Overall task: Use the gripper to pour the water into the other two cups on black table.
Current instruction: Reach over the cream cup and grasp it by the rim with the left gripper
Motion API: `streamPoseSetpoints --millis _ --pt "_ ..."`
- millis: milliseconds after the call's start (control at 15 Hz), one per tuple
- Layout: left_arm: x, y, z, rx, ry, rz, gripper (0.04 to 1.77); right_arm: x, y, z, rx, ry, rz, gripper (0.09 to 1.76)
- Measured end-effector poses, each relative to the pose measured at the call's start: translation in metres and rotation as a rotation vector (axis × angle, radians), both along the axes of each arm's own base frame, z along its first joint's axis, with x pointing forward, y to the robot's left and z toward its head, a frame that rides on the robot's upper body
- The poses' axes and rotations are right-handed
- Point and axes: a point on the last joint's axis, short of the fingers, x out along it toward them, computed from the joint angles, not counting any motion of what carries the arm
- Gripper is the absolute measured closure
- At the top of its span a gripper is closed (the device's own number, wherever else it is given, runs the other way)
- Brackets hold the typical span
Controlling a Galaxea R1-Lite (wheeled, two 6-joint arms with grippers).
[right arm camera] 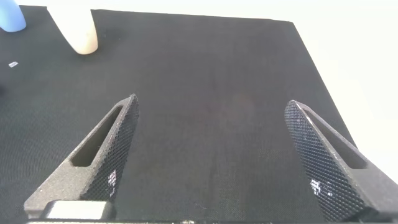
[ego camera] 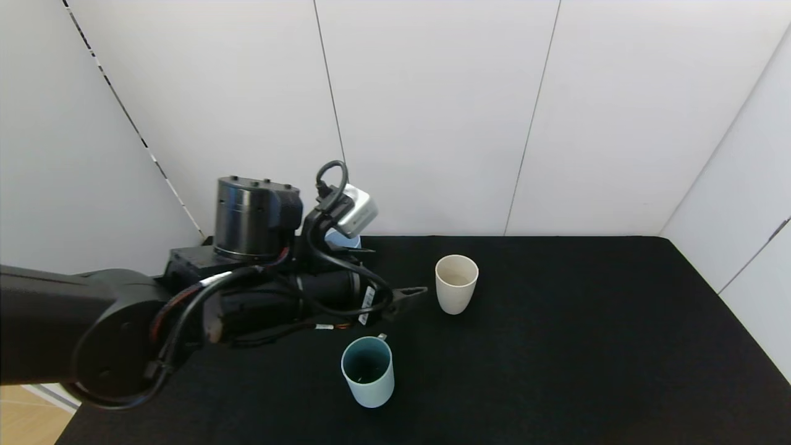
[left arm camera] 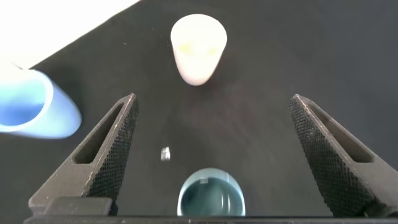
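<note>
Above the matte black cloth counter (ego camera: pixel 556 346), the left tool (left arm camera: pixel 211 155) hangs wide open, holding nothing. Ahead stands a beige handleless cup (ego camera: pixel 456 283), with a pale teal mug (ego camera: pixel 368 371) nearer. The right tool (right arm camera: pixel 211 155) is wide open too.

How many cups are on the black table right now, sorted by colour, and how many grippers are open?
Beige cup: 1
Pale blue cup: 1, mostly hidden behind the left arm in the head view
Teal mug: 1
Cups total: 3
Open grippers: 2, the left gripper over the black table between the cups, and the right gripper off to the side, holding nothing
</note>
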Motion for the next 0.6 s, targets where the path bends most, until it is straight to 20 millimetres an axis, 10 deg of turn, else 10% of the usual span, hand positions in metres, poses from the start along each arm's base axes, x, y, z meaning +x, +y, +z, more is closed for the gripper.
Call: streamPoseSetpoints --millis 600 --pt "0.04 -0.077 -0.049 0.044 0.059 0.085 0.09 0.0 0.0 0.0 0.0 0.0 0.0 0.14"
